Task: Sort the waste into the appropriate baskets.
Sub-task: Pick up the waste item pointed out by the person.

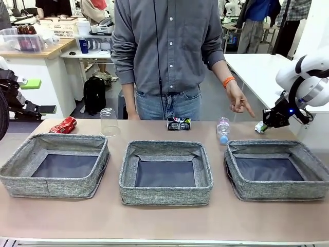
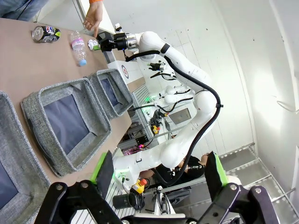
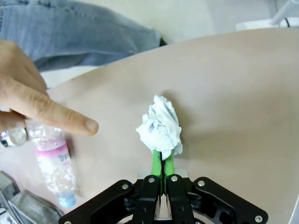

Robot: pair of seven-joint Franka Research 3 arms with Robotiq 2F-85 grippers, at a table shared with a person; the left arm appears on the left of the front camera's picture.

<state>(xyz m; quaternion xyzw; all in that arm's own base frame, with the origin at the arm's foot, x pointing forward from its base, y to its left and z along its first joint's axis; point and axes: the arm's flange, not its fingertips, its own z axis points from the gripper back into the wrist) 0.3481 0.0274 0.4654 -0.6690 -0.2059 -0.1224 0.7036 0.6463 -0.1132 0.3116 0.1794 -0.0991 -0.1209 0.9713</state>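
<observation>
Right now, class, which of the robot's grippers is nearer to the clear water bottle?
The right. The right gripper, shut on the crumpled paper ball, hangs just beside the water bottle. The left gripper, open, sits well back, with the baskets between.

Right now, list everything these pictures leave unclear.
- Print on the dark can: too small to read in the front view.
- Whether the paper ball is touching the table: the right wrist view looks straight along the right gripper, so it cannot be told.
- Far end of the bottle: behind the person's hand in the right wrist view.
- Left basket: cut off by the edge of the left wrist view.
</observation>
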